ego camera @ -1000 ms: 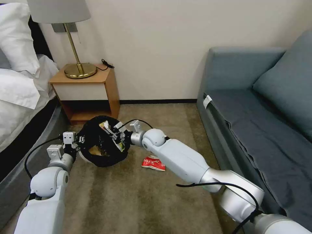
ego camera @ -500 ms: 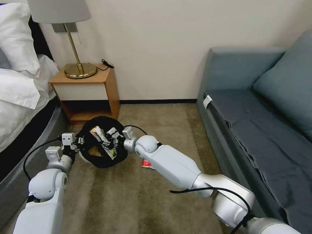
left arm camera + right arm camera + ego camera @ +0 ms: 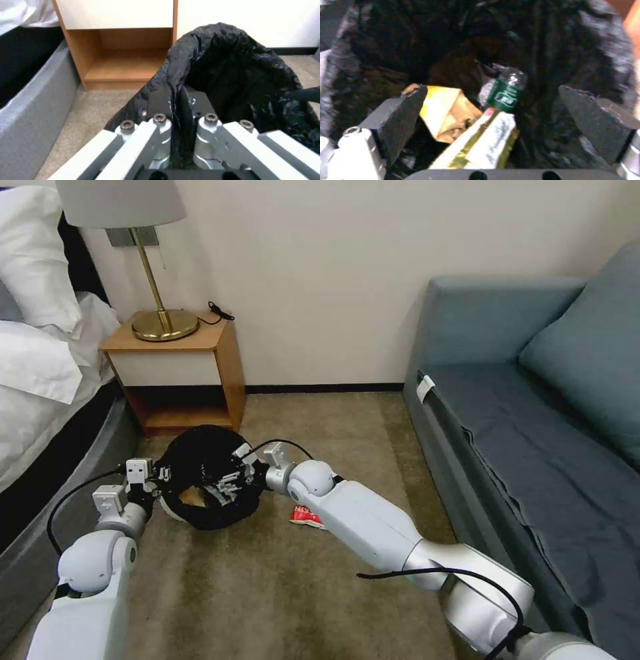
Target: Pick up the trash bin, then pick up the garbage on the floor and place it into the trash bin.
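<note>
Landmark: trash bin (image 3: pixel 208 488), black-lined, held tilted above the carpet (image 3: pixel 280 580) with its mouth toward the robot.

Left gripper (image 3: pixel 162 472): at the bin's rim on the bed (image 3: pixel 40 400) side. Left wrist view shows the fingers (image 3: pixel 160 125) clenched on the rim, bag plastic pinched between them.

Right gripper (image 3: pixel 230 481): inside the bin's mouth, reaching in from the sofa (image 3: pixel 533 433) side. Right wrist view shows both fingertips (image 3: pixel 408 107) spread wide, released, nothing between them.

Contents of the bin, right wrist view: yellow wrapper (image 3: pixel 486 142) lying nearest the gripper; tan paper wad (image 3: pixel 448 113) just beside it, under the one fingertip; clear green-labelled bottle (image 3: pixel 505 91) deeper in, touching the wrapper's far end.

Red-white snack packet (image 3: pixel 305 515): on the carpet just beyond the bin on its sofa side, partly hidden by the right forearm.

Beyond the bin: wooden nightstand (image 3: pixel 180 373) against the wall, brass lamp (image 3: pixel 150 273) standing on it
</note>
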Tool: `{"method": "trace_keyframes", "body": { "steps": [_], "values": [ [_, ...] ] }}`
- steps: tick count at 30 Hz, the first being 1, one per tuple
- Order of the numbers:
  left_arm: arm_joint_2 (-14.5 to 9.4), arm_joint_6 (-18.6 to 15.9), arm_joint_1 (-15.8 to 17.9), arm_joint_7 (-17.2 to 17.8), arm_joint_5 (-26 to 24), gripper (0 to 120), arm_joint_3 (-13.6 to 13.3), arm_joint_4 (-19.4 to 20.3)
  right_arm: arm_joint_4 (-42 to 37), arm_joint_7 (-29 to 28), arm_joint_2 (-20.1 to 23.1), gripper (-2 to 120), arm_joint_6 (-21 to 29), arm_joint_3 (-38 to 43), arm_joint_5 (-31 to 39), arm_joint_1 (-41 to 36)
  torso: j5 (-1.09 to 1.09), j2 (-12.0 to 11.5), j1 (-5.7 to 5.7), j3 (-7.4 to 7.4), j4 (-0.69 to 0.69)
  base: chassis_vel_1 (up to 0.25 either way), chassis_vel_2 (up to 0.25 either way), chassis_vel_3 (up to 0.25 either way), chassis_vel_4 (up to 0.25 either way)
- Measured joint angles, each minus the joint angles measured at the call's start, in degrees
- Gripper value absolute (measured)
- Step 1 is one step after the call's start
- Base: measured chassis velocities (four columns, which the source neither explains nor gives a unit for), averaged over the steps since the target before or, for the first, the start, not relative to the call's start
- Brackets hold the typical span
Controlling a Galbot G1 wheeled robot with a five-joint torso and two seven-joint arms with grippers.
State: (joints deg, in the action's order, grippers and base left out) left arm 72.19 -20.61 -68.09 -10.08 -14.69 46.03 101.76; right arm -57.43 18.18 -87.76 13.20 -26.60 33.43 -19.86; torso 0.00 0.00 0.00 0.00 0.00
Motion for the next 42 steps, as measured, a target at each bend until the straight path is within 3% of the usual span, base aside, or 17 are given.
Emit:
{"method": "trace_keyframes", "body": {
  "steps": [14, 19, 31, 42],
  "values": [
    [-2.90, 0.91, -0.97, -0.03, -2.21, 4, 2.44, -2.03, -0.11, 1.76, 6.99, 100, -1.25, 3.84, -2.20, -1.76, 0.00, 0.00, 0.00, 0.00, 0.00, 0.000, 0.000, 0.000, 0.000],
    [-3.68, 0.94, -1.54, -0.07, -2.97, 4, 2.85, -1.73, 1.00, 3.98, 8.90, 100, -1.90, 4.24, -6.45, -5.28, 0.00, 0.00, 0.00, 0.00, -0.01, 0.000, 0.000, 0.000, 0.000],
    [-3.89, 0.89, -1.60, -0.12, -3.37, 4, 2.82, -1.44, 10.95, 4.72, 7.99, 100, -5.32, 7.34, -20.94, -7.33, 0.00, 0.00, 0.00, 0.00, 0.00, 0.000, 0.000, 0.000, 0.000],
    [-3.54, 0.18, -1.26, -0.26, -3.74, 4, 2.47, -0.23, 13.24, 2.89, 7.46, 100, -3.11, 7.98, -24.87, -7.48, 0.00, 0.01, 0.00, 0.00, 0.00, 0.000, 0.000, 0.000, 0.000]
  ]
}}
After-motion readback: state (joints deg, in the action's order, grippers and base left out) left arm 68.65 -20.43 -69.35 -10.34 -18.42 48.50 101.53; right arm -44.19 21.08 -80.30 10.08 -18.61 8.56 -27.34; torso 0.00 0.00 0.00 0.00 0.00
